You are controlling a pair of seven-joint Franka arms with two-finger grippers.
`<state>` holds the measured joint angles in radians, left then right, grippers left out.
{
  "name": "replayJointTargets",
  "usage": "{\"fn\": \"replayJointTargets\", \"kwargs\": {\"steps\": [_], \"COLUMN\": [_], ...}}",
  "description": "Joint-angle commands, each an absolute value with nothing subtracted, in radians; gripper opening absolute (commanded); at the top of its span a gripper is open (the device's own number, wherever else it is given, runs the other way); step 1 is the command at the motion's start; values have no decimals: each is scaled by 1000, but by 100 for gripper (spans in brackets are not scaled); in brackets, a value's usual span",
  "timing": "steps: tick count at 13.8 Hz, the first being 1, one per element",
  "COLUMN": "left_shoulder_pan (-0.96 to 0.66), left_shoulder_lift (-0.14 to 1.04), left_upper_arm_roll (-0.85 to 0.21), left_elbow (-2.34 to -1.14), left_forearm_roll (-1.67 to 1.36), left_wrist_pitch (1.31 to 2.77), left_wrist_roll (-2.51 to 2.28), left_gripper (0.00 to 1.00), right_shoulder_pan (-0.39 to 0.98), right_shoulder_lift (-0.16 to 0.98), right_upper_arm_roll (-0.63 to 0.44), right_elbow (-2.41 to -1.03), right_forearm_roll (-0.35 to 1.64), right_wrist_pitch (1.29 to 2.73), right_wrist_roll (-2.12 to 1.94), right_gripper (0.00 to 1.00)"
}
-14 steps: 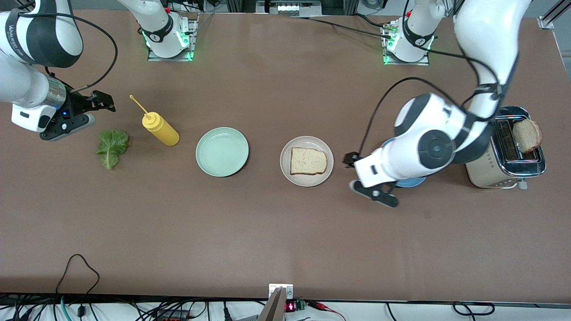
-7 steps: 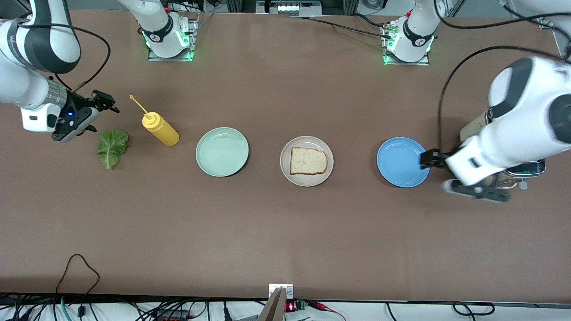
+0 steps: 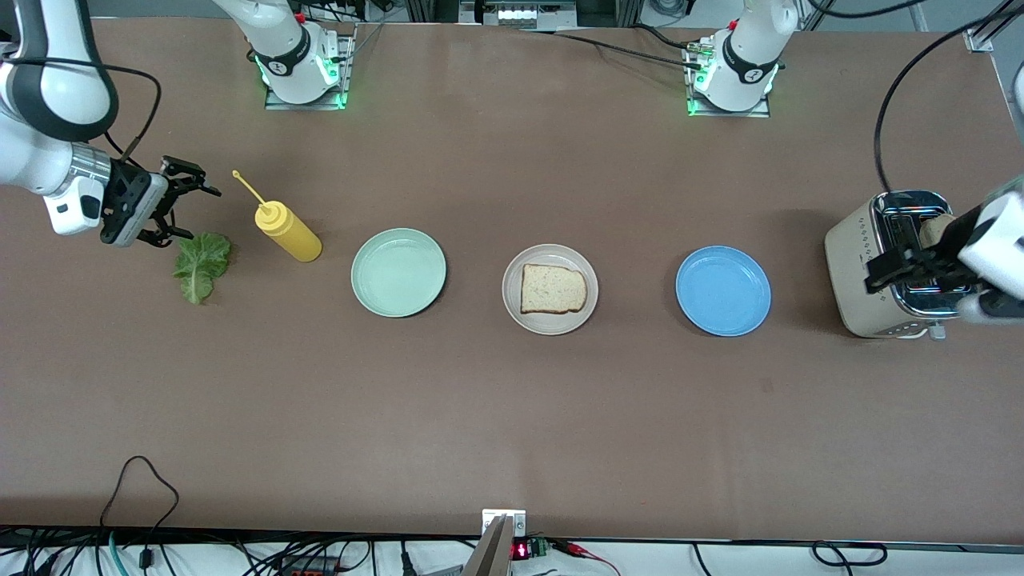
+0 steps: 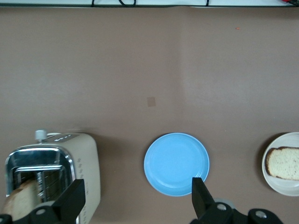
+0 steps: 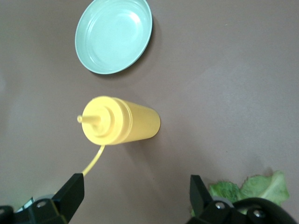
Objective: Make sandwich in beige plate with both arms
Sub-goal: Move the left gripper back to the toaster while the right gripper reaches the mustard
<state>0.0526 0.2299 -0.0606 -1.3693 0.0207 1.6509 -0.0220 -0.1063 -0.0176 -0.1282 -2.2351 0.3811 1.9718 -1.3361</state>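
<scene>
The beige plate (image 3: 560,322) sits mid-table with one bread slice (image 3: 553,289) lying flat on it; no sandwich is in view. The plate (image 4: 280,186) and the slice (image 4: 284,163) also show in the left wrist view. A green lettuce leaf (image 3: 200,262) lies at the right arm's end of the table. My right gripper (image 3: 200,214) hangs open just over its edge, with nothing in it. The leaf (image 5: 247,186) shows beside one finger there. My left gripper (image 3: 888,272) is open over the toaster (image 3: 852,272). A second bread slice (image 4: 21,203) stands in its slot.
A yellow squeeze bottle (image 3: 288,232) stands between the leaf and a mint-green plate (image 3: 398,272). A blue plate (image 3: 723,290) lies between the beige plate and the toaster. Cables trail along the table edge nearest the front camera.
My left arm swung away from the blue plate to the toaster at its end of the table. My right gripper turned and shifted slightly toward the lettuce. Both stayed open.
</scene>
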Motion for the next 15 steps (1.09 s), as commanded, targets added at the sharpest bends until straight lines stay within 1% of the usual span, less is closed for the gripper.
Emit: {"fn": "replayJointTargets", "kwargs": {"steps": [1,3,6,7,10,13,15], "left_shoulder_pan": [34,34,49,57,58,58,60], "left_shoulder_lift": [82,68,66,63,37,32,32], "left_upper_arm_roll": [-32,-43,-48,-48,-48,-48,-46], "left_elbow": [-1555,-1578,-1582,-1585,-1627,-1629,-1629], "left_forearm_roll": [2,9,11,11,11,11,11], "left_wrist_pitch": [1677,1675,1674,1672,1674,1658,1654], "left_wrist_roll": [-7,-73,-57,-55,-55,-52,-52], "left_gripper": [100,100,100,100,100,100,100], "right_shoulder_pan": [-158,-205,-258,-268,-290,-304,-305], "right_shoulder_lift": [-9,24,57,70,124,184,244], "right_upper_arm_roll": [-120,-120,-123,-123,-123,-123,-123], "right_elbow": [-2241,-2241,-2240,-2240,-2237,-2237,-2230], "right_forearm_roll": [454,526,566,615,711,779,836], "right_wrist_pitch": [1935,1889,1855,1830,1809,1795,1766], "right_wrist_roll": [-1475,-1596,-1705,-1759,-1886,-2005,-2066], "right_gripper": [100,100,100,100,100,100,100]}}
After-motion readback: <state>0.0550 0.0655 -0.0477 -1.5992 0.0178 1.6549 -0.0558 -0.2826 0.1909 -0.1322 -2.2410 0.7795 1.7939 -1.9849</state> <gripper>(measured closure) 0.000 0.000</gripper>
